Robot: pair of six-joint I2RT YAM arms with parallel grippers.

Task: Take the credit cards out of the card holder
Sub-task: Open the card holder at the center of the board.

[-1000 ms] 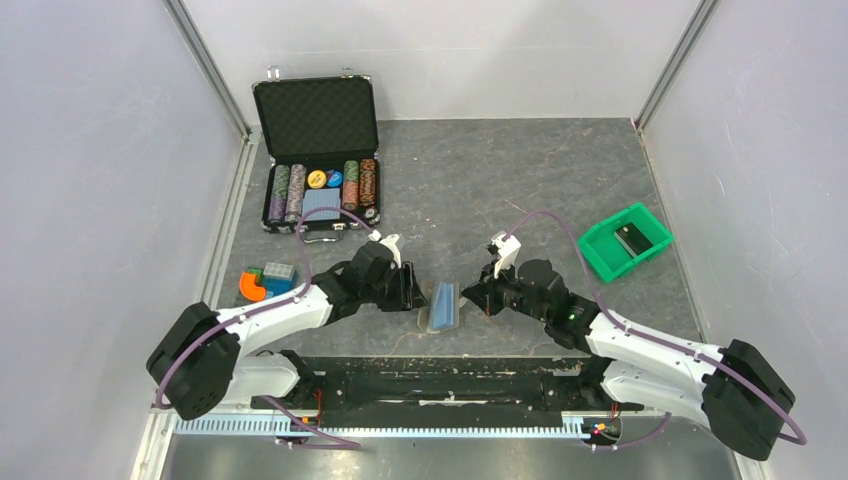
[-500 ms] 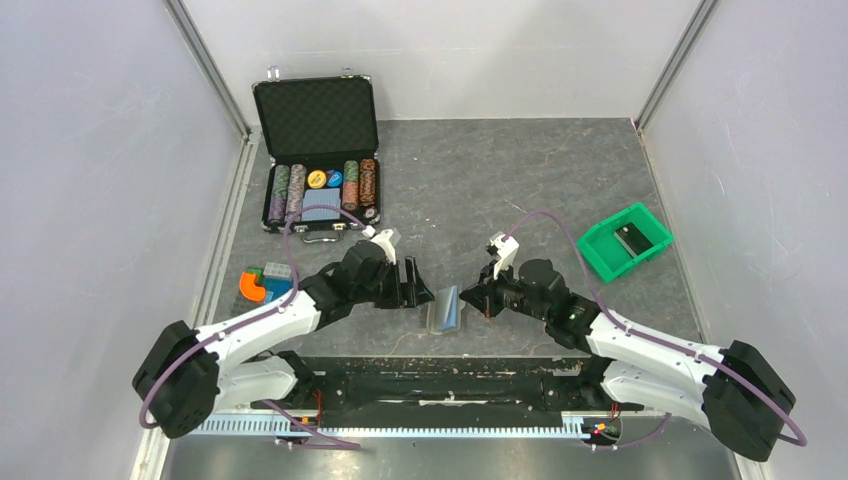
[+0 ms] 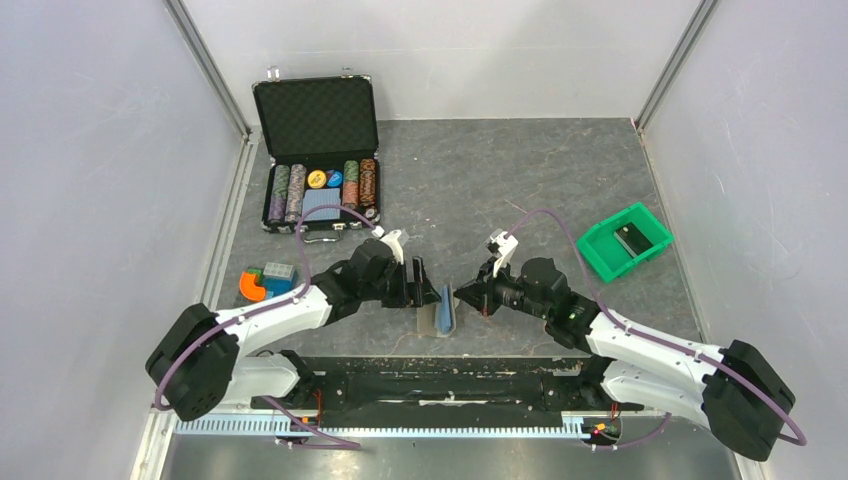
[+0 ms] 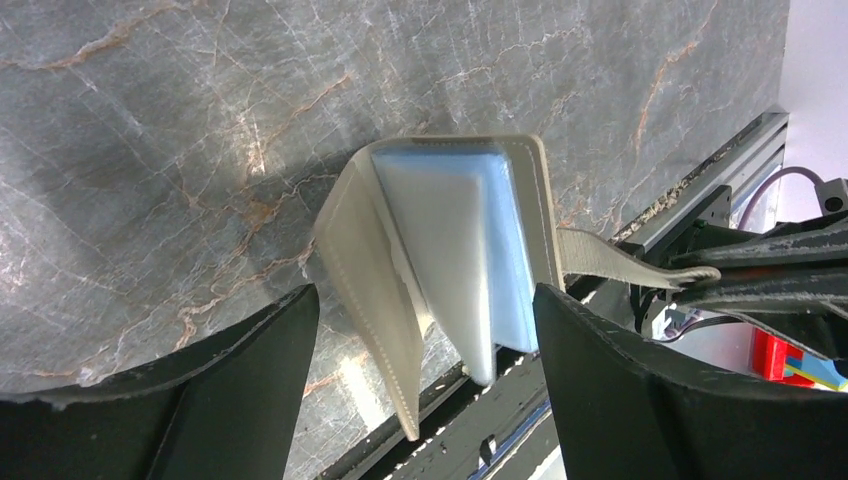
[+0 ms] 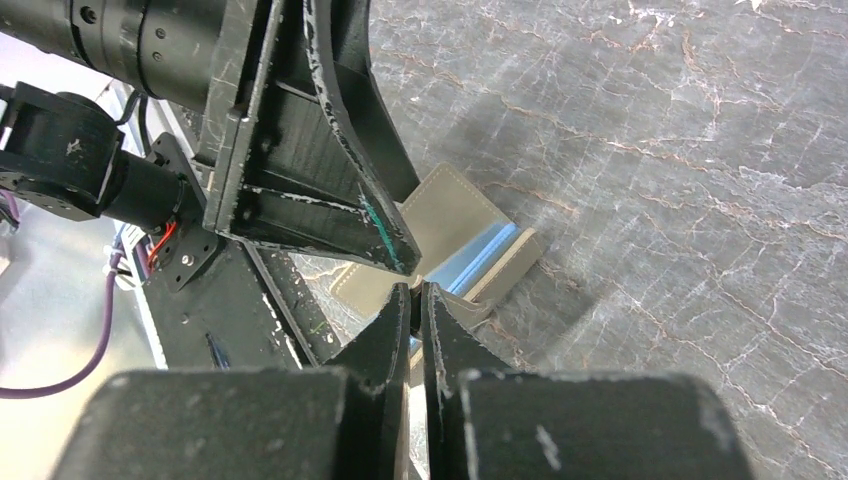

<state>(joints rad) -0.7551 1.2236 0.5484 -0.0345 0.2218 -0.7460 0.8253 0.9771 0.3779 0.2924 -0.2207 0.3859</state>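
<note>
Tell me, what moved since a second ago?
The wallet stayed standing half folded, blue cards inside. The right gripper crept inward, shut on its strap. The left gripper slid closer, jaws open either side of it. The chip case, green bin and toys stayed put.

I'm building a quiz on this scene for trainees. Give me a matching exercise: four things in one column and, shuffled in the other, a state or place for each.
1. left gripper
2. right gripper
3. card holder
4. bin

A. green, on the table's right side
B. open
C. shut
D. half-folded, blue cards inside

Pairs: 1-B, 2-C, 3-D, 4-A
</note>
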